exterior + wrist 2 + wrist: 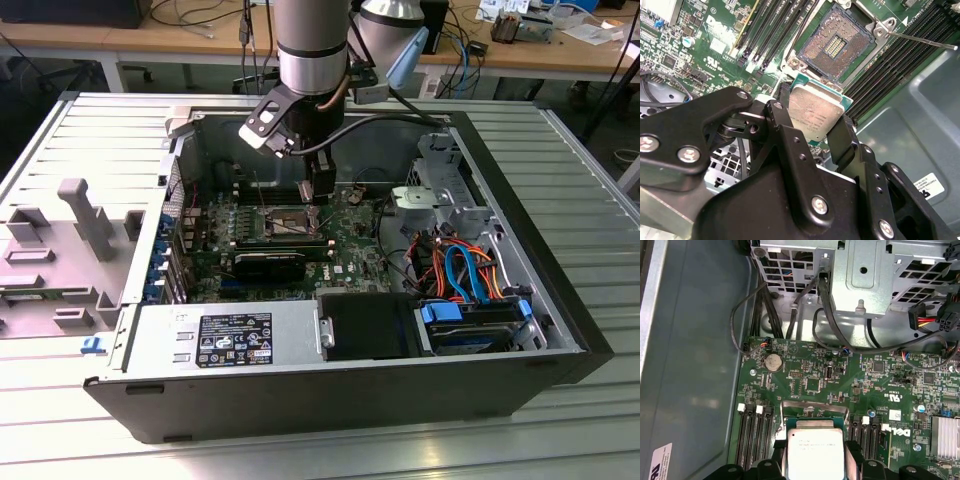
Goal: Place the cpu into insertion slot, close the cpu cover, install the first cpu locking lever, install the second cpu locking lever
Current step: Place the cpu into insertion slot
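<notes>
- Claw (810, 124) pinching the cpu (817, 112) by two opposite edges, black fingers (781, 116) pressed on either side; dull silver top faces the camera in both wrist views.
- In the first wrist view the cpu (815, 452) sits between the claw's (815, 462) tips, over the green motherboard (840, 380).
- Cpu is held clear of the board, not seated; the insertion slot (835, 45) lies just beyond it, uncovered, pin field exposed inside a silver rim.
- Thin metal lever (920, 40) sticks out from a slot corner, raised across the black memory slots (890, 57).
- More memory slots flank the slot on the other side too.
- Coin battery (773, 361) on the board further out; finned heatsink (945, 437) at the board edge.
- Past the board: metal drive cage (865, 275) with black cables looping under it.
- Exterior view: open computer case (350, 410) lies on its side on a ribbed metal worktop (580, 180); power supply (230, 335) at the near wall, drive with blue latches (470, 325) beside it.
- Arm (310, 50) comes straight down into the case, claw (318, 205) low over the slot area near mid-board.
- Orange and blue cables (465, 265) toward the exterior view's right.
- Grey plastic part (80, 220) on the worktop at the exterior view's left.
- Wooden desks (150, 40) far behind.
</notes>
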You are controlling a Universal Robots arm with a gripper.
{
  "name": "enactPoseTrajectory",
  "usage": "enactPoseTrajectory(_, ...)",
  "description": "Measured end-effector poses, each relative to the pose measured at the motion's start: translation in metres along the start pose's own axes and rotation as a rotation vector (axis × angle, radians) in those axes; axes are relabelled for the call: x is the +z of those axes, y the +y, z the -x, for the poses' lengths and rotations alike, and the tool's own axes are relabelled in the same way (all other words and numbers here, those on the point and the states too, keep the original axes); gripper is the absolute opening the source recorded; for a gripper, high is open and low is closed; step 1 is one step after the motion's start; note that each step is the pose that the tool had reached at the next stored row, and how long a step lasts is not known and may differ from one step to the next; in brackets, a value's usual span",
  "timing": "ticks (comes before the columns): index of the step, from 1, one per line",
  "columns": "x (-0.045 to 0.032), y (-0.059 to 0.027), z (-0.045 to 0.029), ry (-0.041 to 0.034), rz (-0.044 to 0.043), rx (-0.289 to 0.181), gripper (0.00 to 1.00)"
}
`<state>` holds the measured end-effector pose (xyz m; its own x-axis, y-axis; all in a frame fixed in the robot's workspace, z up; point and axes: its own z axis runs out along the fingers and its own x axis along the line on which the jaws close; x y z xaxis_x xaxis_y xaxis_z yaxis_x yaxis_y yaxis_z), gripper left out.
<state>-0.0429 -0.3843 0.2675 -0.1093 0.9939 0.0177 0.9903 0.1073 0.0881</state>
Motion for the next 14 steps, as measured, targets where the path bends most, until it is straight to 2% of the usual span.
enactPoseTrajectory(14,0.0003,0.0000,0.0000,-0.0012,0.0002,0.014,0.55)
